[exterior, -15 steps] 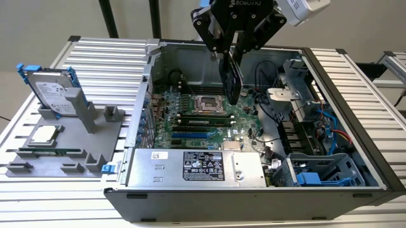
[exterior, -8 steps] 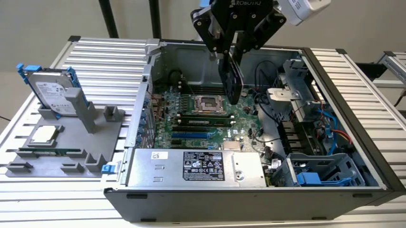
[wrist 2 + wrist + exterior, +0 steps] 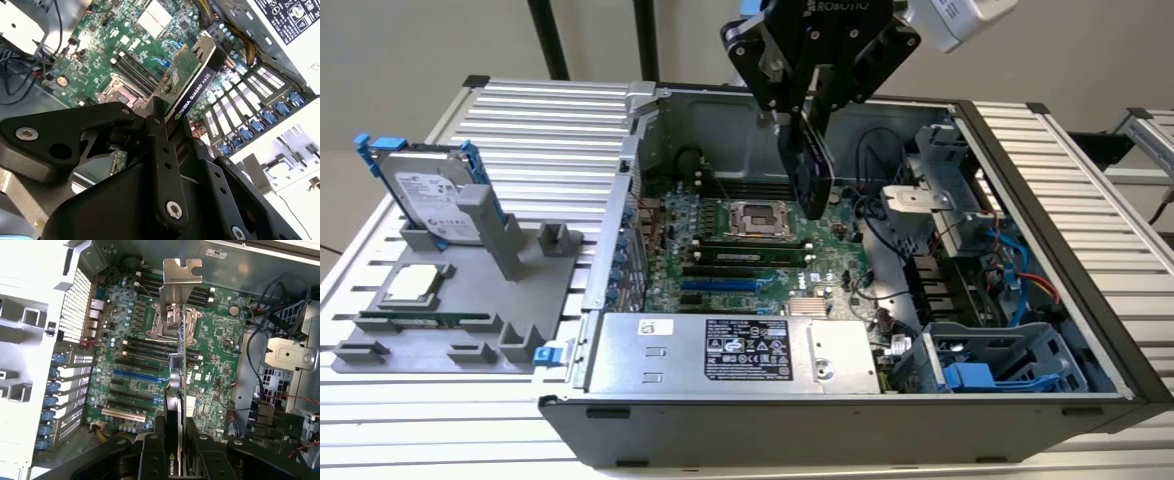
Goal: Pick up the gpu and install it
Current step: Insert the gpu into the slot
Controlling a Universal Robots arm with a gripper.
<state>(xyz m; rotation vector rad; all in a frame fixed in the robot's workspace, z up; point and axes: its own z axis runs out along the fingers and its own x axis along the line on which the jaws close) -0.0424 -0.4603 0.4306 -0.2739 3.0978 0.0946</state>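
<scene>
The gripper (image 3: pixel 803 128) is clamped on the gpu (image 3: pixel 810 175), its two fingers pinching the card's near end. The card hangs straight below the gripper. Its long axis runs away from the fingertips towards the motherboard (image 3: pixel 747 245), with the silver bracket (image 3: pixel 181 271) at the far end. It looks clear of the board and not seated (roughly over the processor socket (image 3: pixel 757 218)). The expansion slots (image 3: pixel 131 395) lie to one side of the card, towards the vented rear wall (image 3: pixel 82 305). Room is ample, I judge, with black cables (image 3: pixel 867 160) lying lower, well off to one side of the card. The open case (image 3: pixel 1047 215) lies on the slatted worktop (image 3: pixel 520 110).
</scene>
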